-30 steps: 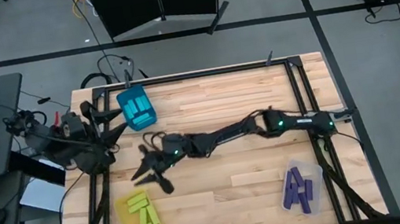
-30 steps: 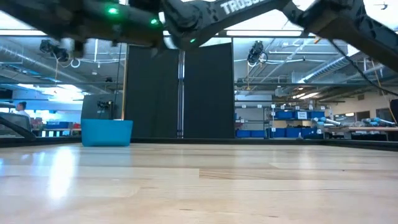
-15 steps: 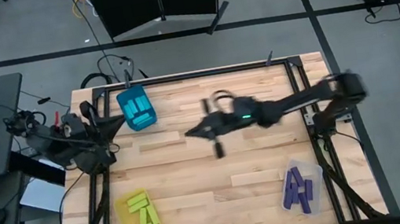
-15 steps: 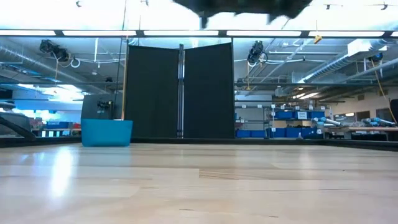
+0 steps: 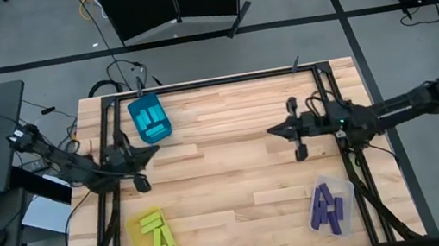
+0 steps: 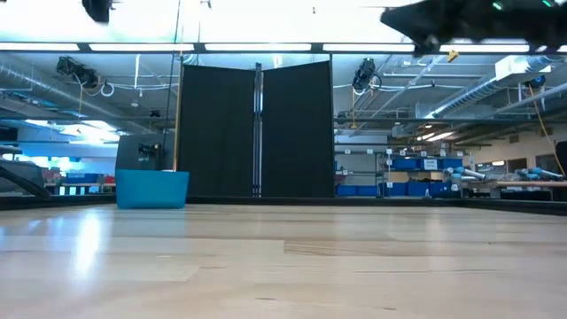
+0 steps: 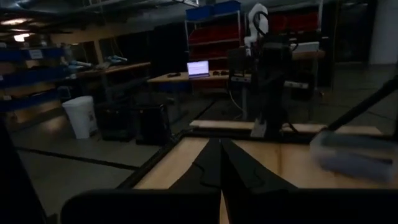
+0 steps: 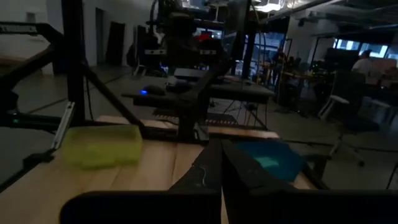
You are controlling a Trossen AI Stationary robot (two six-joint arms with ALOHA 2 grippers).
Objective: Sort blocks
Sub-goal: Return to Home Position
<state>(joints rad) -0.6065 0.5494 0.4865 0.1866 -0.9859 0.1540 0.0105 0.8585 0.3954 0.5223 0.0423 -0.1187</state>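
Wood tabletop (image 5: pixel 238 186), binned blocks (image 5: pixel 156 237), grey floor (image 5: pixel 418 50)

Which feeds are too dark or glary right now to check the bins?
High view: evenly lit; blocks readable in blue bin, yellow bin, clear bin; left gripper and right gripper hang near the table's sides. Low view: ceiling lights blow out the top, sheen on the table. Wrist views: dim, shut jaws dark, bins faint.
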